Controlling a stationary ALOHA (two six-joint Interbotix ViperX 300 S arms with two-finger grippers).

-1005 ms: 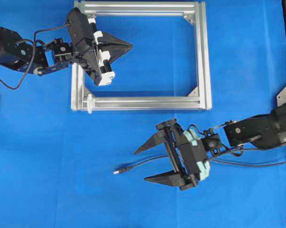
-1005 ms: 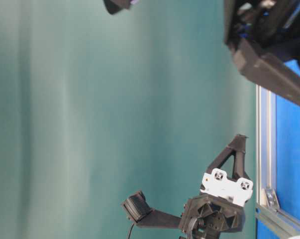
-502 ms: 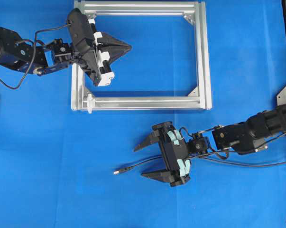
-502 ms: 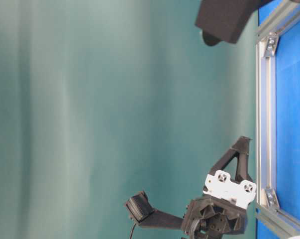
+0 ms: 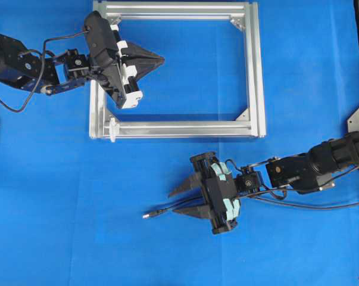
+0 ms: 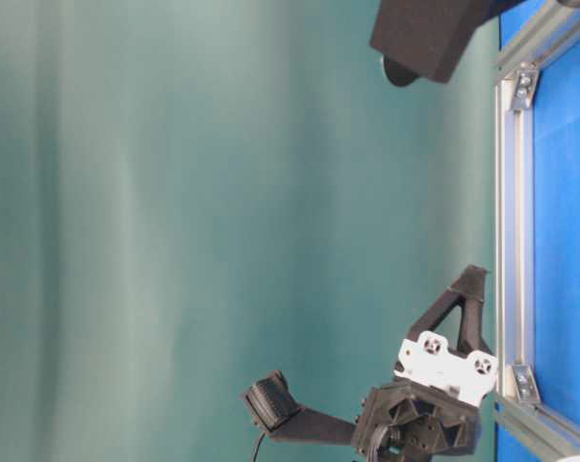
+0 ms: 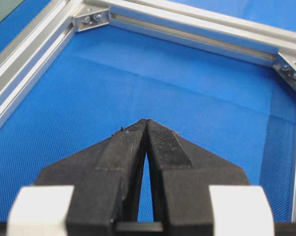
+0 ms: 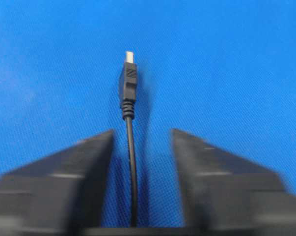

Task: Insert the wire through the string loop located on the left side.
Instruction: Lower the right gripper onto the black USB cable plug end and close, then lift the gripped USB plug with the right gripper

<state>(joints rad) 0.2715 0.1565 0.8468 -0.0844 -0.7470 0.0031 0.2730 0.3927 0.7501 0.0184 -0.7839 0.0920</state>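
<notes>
Change since a second before: right gripper [image 5: 185, 202] had dropped low over the wire [image 8: 130, 147] and its jaws had drawn in from wide.
Right gripper: narrowed, fingers either side of the wire, not yet touching.
Wire axis: ran straight out ahead between the jaws, plug [image 5: 147, 215] beyond the fingertips.
Left gripper [image 5: 158, 59]: pressed closed, empty, inside the aluminium frame [image 5: 255, 71].
String loop [image 5: 113, 129]: at the frame's lower-left corner, well apart from the plug.
Obstruction: none seen between them.

My blue mat [image 5: 60, 226] carries the silver aluminium frame [image 5: 259, 71]; below it lies the wire [image 5: 161, 211], plug pointing left.
</notes>
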